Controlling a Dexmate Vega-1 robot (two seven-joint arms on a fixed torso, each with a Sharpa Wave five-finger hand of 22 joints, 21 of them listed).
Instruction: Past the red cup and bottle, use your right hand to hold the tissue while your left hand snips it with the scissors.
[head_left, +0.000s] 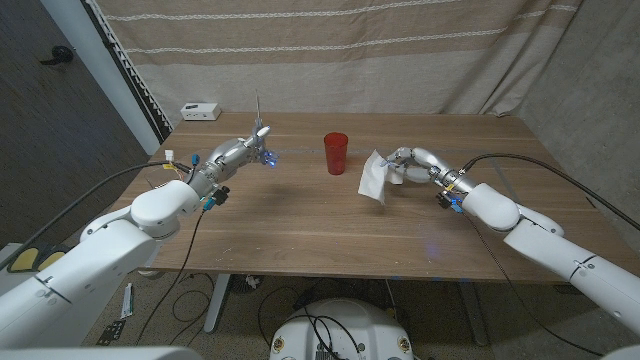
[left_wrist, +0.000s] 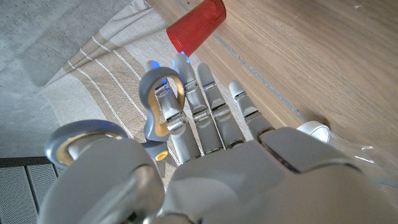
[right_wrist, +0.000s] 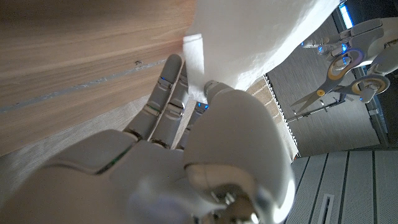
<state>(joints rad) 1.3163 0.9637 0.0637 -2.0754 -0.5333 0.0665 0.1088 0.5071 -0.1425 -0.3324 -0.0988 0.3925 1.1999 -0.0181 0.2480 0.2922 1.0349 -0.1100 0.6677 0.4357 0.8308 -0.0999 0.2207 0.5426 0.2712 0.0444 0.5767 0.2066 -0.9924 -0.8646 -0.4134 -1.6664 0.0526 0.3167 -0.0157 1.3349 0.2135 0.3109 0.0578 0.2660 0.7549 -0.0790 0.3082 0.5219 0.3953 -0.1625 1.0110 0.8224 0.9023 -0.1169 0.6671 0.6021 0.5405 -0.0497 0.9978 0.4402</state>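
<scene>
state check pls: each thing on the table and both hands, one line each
Left robot hand: holds the scissors, raised over the table.
Scissors: held, blades pointing up; open or closed unclear.
Right robot hand: holds the tissue.
Tissue: lifted, hanging from the hand, uncut.
Red cup: upright, between the hands, untouched.
White box: on the far left corner of the table.

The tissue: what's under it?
The tissue hangs from the right hand, lifted above the table. Bare wood lies below; whether its lower edge touches is unclear.
</scene>
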